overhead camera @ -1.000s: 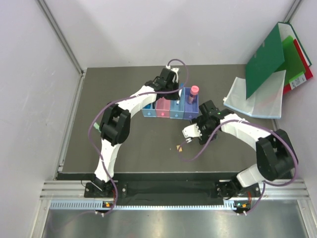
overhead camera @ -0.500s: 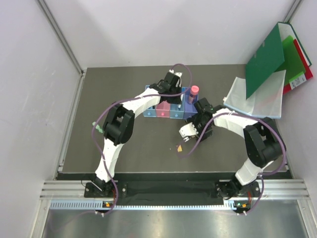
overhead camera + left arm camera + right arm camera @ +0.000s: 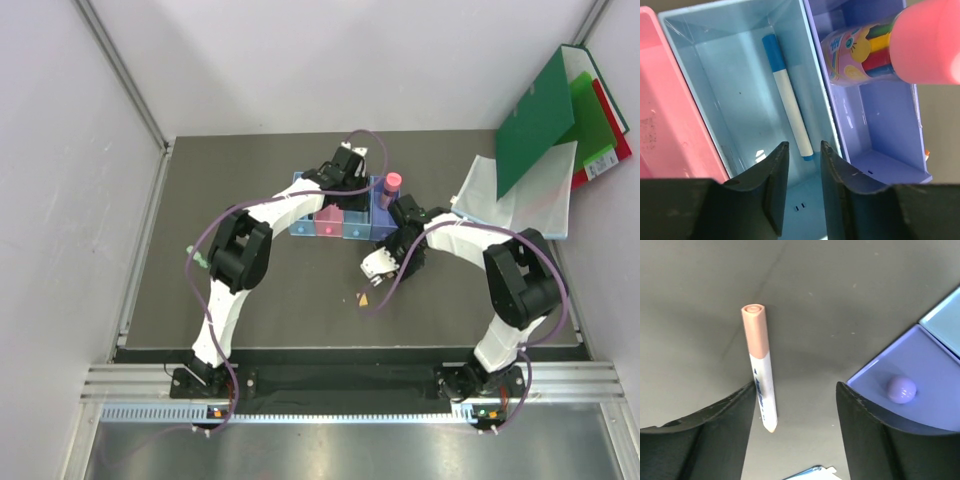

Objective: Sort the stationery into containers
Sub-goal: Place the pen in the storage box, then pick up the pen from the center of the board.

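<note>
Two arms meet at the row of four joined translucent plastic bins (image 3: 335, 215) seen from above: your left gripper (image 3: 349, 188) hangs over it, and your right gripper (image 3: 377, 265) is just in front, near a tiny orange block (image 3: 363, 297).

From the left wrist, your fingers are slightly parted, pinching nothing, above a white-blue pen (image 3: 788, 112) lying in the light blue bin (image 3: 730, 100). A pink-capped tube (image 3: 860, 52) stands in the purple bin (image 3: 885, 125) alongside.

From the right wrist, your fingers are spread around a pinkish pen (image 3: 761, 375) on the dark table (image 3: 840, 290). Whether one finger touches it, you cannot tell.

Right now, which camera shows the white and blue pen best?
The left wrist view: the white-blue pen lies whole on the floor of the light blue bin. In the top view I cannot make it out; the right wrist view misses it.
</note>
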`<state>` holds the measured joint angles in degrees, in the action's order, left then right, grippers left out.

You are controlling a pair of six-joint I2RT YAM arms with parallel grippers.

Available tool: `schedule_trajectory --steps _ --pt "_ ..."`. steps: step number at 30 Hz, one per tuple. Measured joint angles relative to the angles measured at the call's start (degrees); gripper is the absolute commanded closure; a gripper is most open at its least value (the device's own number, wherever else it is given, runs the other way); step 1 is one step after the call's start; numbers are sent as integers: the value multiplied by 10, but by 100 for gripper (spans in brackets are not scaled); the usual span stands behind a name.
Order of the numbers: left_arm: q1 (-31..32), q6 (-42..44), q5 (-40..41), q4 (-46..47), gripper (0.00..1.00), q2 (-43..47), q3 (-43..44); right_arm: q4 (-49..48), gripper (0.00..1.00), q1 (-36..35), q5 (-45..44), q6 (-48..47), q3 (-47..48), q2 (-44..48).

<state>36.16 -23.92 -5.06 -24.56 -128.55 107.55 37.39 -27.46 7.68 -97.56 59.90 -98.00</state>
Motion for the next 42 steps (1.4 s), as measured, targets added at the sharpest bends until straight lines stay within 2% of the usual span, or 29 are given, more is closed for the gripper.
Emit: schedule_trajectory --steps 6,7,11,23,27,28,29,34,38,42 --pt "-1 0 -1 -5 62 4 -6 25 49 0 -1 -20 2 -2" --pt "-3 0 -1 -7 62 7 -7 31 55 0 -1 -23 2 -2" --pt "-11 0 -7 -15 62 31 -9 53 67 -2 -3 -29 2 -3" --pt "-105 30 -22 -28 61 170 -15 71 72 -9 -16 -15 1 -5" --pt "-140 57 -23 -38 61 218 -30 77 88 -13 -23 -9 2 -8" --pt "-146 62 -24 -40 61 225 -32 79 98 -14 -24 -8 2 -9" --pt "-153 68 -26 -41 61 234 -35 78 100 -16 -27 -4 3 -9" --pt "-184 102 -31 -46 62 281 -57 78 100 -23 -37 23 10 -14" --pt "-207 126 -30 -56 71 328 -87 76 100 -29 -32 63 15 -14" --pt "-224 155 -9 -62 74 386 -141 84 100 -39 -17 141 42 -12"
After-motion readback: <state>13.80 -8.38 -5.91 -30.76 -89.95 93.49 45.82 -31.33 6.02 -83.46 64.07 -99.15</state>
